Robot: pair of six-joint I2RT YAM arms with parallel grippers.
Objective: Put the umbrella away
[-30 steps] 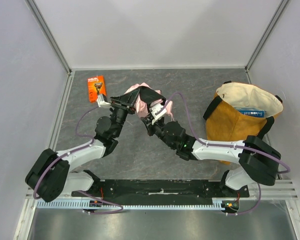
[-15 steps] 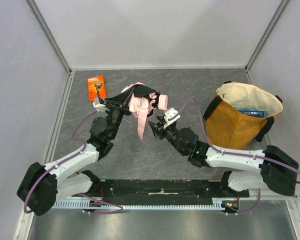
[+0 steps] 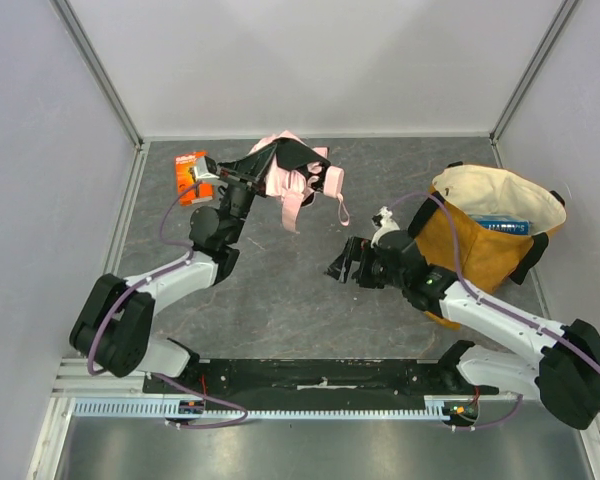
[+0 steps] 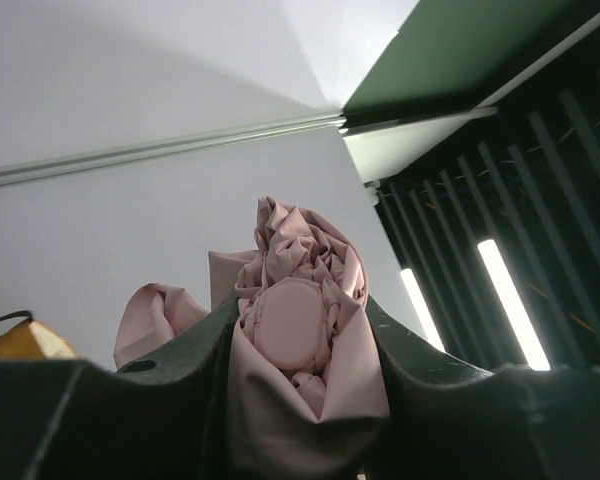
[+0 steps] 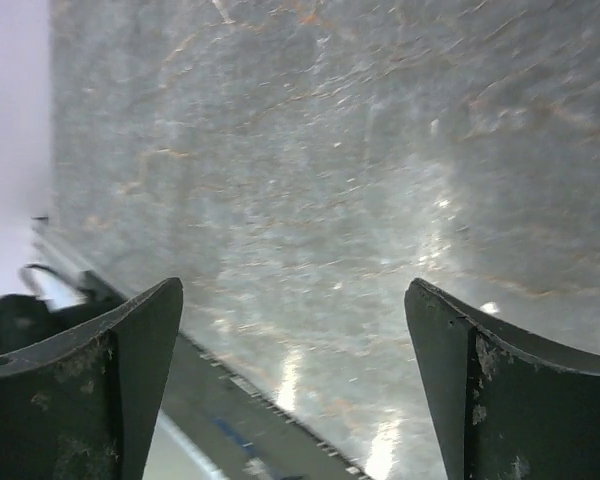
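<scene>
The left tool (image 3: 242,178) is clamped on a pale pink fabric compact umbrella (image 4: 298,335). Its dark fingers (image 4: 215,400) pinch the crumpled canopy just beside the round end cap. It holds the bundle up above the rear of the grey stone-patterned counter (image 3: 270,300). The small pink handle (image 3: 332,181) and its wrist loop (image 3: 342,208) point towards the right arm, and a fabric strap hangs loose below.

The right tool (image 3: 342,266) is spread wide with nothing in it. In the wrist view, only bare counter shows between its fingers (image 5: 100,390). It sits low, between the umbrella and the mustard-yellow tote bag with a cream lining (image 3: 458,250). The bag stands open-mouthed at the right side. A flat orange razor package (image 3: 188,172) lies beside the left arm.

The step appears to be carrying the umbrella to the bag. To do it well, the left tool should keep its squeeze firm, since slack cloth can slip. It should travel high enough that the dangling strap clears the right arm. The free tool could take the handle or steady the bag's rim, so the bundle goes in end-first.
</scene>
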